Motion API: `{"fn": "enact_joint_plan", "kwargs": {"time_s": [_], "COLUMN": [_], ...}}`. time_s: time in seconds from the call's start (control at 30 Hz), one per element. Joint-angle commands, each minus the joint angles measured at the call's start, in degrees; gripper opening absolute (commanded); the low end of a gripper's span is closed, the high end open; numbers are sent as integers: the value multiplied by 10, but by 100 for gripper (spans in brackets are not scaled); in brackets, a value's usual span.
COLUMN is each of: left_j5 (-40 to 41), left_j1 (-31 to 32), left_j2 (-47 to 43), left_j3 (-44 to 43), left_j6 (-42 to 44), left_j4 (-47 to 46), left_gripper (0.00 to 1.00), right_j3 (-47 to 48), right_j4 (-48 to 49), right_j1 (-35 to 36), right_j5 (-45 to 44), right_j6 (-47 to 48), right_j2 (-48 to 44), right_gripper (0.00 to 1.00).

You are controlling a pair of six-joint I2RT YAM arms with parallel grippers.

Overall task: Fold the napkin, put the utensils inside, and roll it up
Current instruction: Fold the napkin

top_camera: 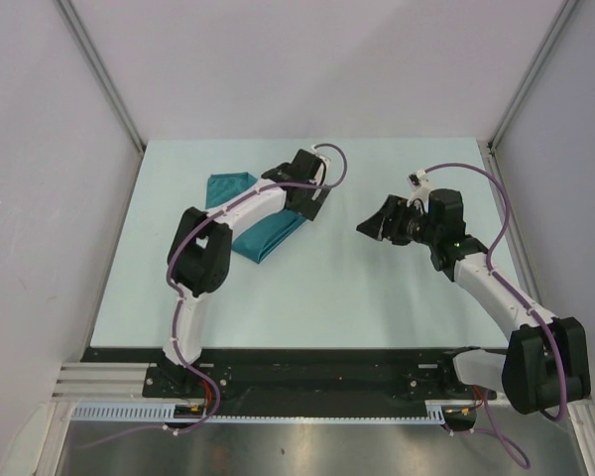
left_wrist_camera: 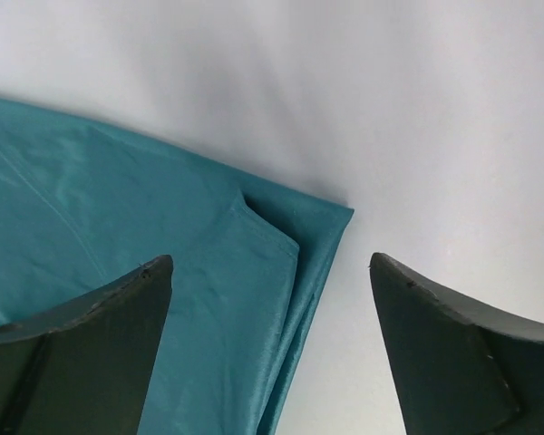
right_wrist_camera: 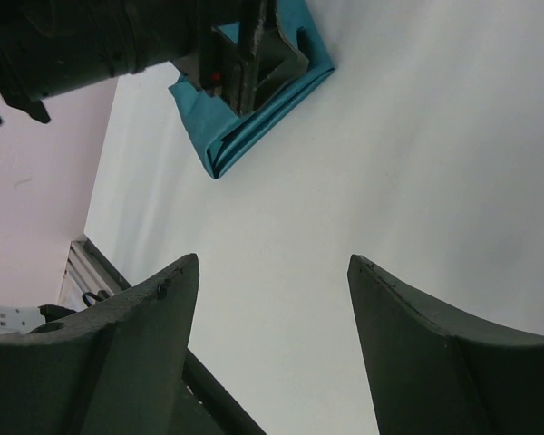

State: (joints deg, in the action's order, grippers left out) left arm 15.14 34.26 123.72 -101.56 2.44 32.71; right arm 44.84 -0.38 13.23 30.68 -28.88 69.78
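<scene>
The teal napkin lies folded in a long band on the pale table, left of centre, with one flap reaching toward the back. My left gripper hovers low over its right end. In the left wrist view that gripper is open: one fingertip is over the napkin, the other over bare table beside the folded corner. My right gripper hangs open above bare table at the right, and in its own view nothing lies between its fingers. The napkin shows far off there. The utensils are out of view.
The light table is bounded by grey walls at the left, back and right. A black mounting rail with both arm bases runs along the near edge. The left arm crosses above the napkin's left side.
</scene>
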Motion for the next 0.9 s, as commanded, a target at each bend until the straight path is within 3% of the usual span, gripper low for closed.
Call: {"fn": "enact_joint_plan", "kwargs": {"time_s": [0.0, 0.2, 0.4, 0.63, 0.73, 0.87], "left_j5": [13, 25, -51, -109, -103, -89], "left_j1": [2, -36, -129, -220, -230, -236], "left_j2": [-73, -137, -215, -266, -277, -287], "left_j3": [-39, 21, 121, 206, 235, 253], "left_j6": [-17, -66, -137, -154, -136, -119], "left_j4": [-16, -5, 2, -35, -42, -53], "left_gripper": [95, 98, 98, 97, 97, 97], "right_j3": [2, 17, 97, 291, 405, 479], "right_j4": [-11, -2, -2, -51, -67, -76], "right_j1": [-2, 5, 44, 110, 130, 139], "right_j5": [-1, 7, 6, -40, -54, -50], "right_j6": [4, 8, 39, 88, 101, 114], "right_j2": [-16, 18, 135, 335, 421, 511], "right_gripper": [72, 72, 72, 71, 68, 64]}}
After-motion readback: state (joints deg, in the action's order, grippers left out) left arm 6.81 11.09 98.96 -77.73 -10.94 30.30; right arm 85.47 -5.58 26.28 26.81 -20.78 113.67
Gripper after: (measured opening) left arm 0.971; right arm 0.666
